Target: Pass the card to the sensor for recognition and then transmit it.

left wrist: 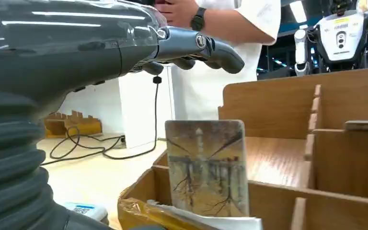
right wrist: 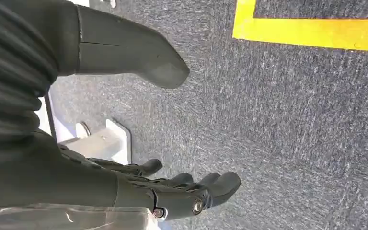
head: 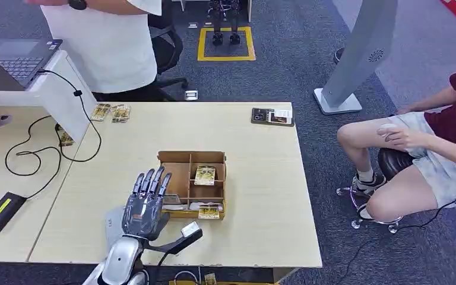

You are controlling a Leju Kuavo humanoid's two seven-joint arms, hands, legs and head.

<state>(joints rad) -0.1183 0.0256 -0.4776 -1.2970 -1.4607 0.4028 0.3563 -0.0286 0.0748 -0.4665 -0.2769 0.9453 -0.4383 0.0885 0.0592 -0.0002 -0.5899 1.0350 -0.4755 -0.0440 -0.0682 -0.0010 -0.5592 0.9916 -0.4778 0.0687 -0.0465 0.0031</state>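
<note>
Head view: the left robot hand hovers flat over the desk, fingers stretched and apart, grasping nothing, its fingertips reaching the near-left corner of a wooden divided tray. 1 card lies in a middle compartment of the tray; another card stands in the front slot. More cards lie at the far desk edge beside a person in a white shirt, and a seated person is off to the right.

Left wrist view: close up, the left robot hand is released, its fingers extended above the tray, and the upright card shows a print of a road with bare trees.

Right wrist view: the right robot hand hangs over grey carpet near a yellow floor line, fingers loosely curved, holding nothing.
</note>
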